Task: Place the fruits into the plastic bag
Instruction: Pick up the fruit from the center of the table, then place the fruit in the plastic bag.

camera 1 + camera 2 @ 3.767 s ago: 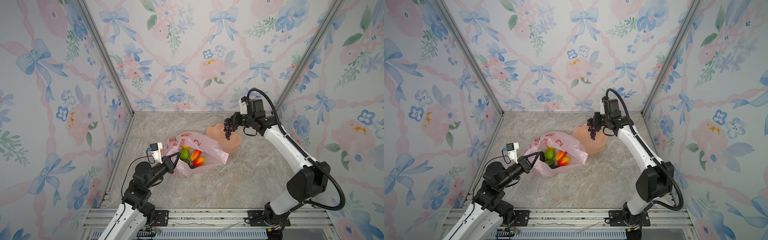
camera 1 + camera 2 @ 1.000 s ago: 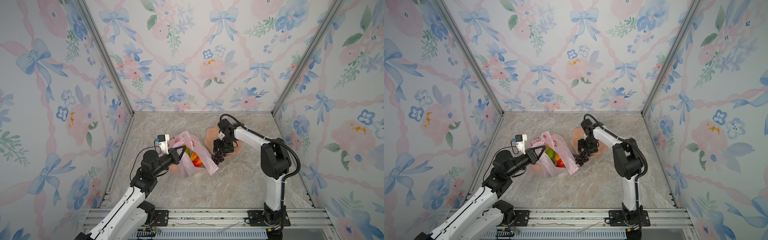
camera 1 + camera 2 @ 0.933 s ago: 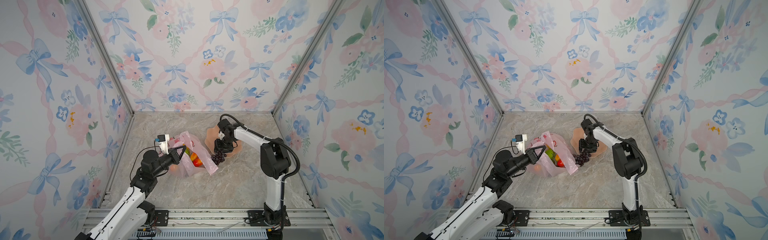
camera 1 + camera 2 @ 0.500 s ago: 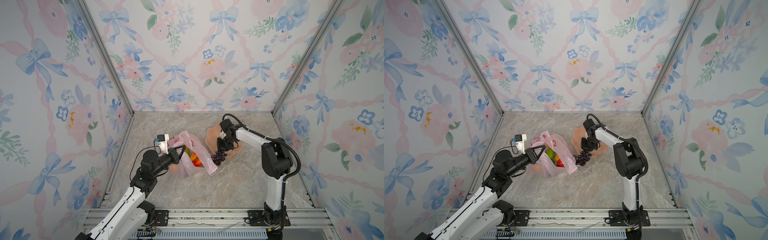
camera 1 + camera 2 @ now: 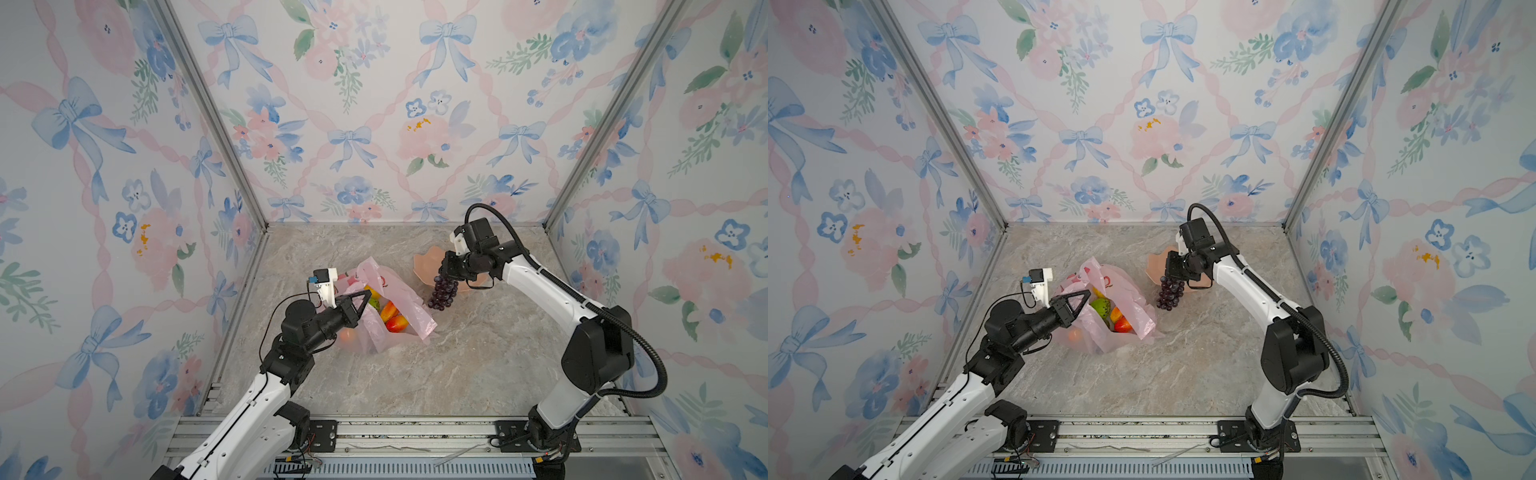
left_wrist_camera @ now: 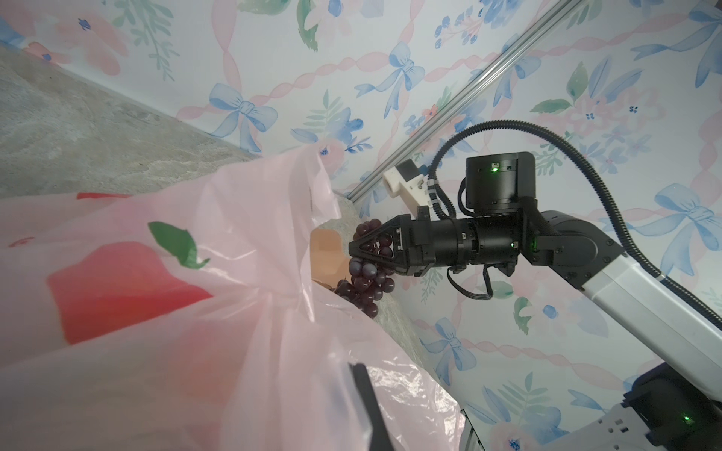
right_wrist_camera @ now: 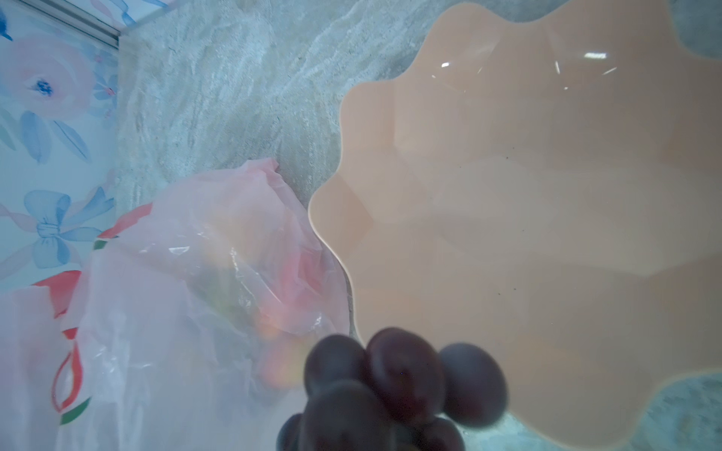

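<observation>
Purple grapes [image 5: 442,294]: prob light, floppy, hold at top | R gripper [image 5: 445,275] clenched on them | L gripper [image 5: 365,296] pinching bag [image 5: 411,306] rim

You are counting: one plastic bag [image 5: 409,303], one bunch of grapes [image 5: 442,293], one scalloped dish [image 5: 428,261], two mangoes [image 5: 397,323], one bumpy green fruit, one yellow fruit [image 5: 371,291] (one more orange shape [image 5: 348,336] is showing through the bag film).
</observation>
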